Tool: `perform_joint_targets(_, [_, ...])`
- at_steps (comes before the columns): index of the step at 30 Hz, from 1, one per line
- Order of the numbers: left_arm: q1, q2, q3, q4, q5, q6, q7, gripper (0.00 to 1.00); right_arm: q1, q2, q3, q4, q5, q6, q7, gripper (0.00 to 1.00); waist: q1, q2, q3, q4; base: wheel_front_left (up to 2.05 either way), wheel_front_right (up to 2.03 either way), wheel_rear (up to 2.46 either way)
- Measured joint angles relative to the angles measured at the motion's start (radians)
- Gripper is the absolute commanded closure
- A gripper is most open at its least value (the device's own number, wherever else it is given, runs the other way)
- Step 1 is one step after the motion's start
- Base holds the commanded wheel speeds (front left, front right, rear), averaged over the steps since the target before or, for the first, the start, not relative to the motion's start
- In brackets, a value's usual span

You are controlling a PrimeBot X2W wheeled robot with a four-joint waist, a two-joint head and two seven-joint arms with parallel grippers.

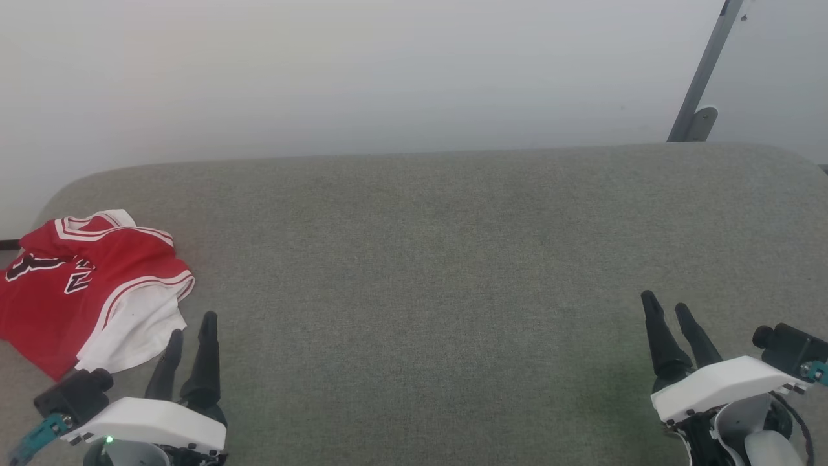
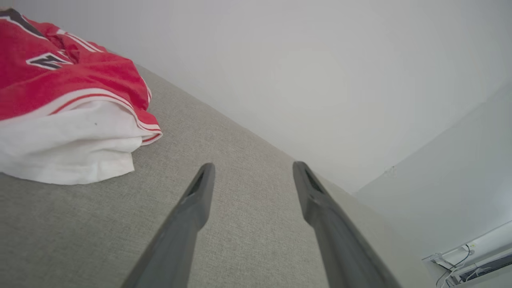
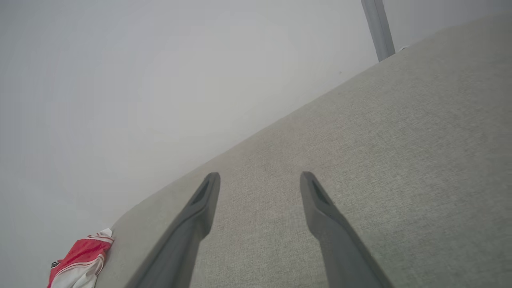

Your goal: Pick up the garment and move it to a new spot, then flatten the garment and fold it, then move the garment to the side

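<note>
Facing a grey fabric-topped table [image 1: 453, 259], task not yet begun.
The garment [image 1: 90, 285] lies bunched at its left edge, perhaps overhanging; left gripper [image 1: 192, 324] just beside it, right gripper [image 1: 664, 300] well apart, both spread and empty. Pick-up, flattening and folding remain.

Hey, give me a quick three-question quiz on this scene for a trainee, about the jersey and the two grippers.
1. True or false: the jersey lies in the middle of the grey surface.
2. Of the left gripper and the right gripper, which is nearer the jersey? A) left B) right C) equally near
3. Fill in: the fingers of both grippers stand ___, holding nothing.
Key: 1 false, it lies at the grey surface's left end; 2 A; 3 open.
</note>
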Motion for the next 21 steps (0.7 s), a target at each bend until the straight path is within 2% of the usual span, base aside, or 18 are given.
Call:
perform_joint_targets(11, [0.012,-0.007,0.036,-0.004,0.148,-0.059,-0.030,0.00,0.000,-0.022,-0.004,-0.005,-0.104,0.001,-0.030,0.00,0.0000,0.0000,0.002,-0.001,0.00,0.00,0.00])
perform_joint_targets(21, [0.013,0.009,0.055,0.006,0.248,-0.080,-0.053,0.00,0.003,-0.034,-0.015,-0.005,-0.200,0.001,-0.058,0.00,0.0000,0.0000,0.002,-0.005,0.00,0.00,0.00])
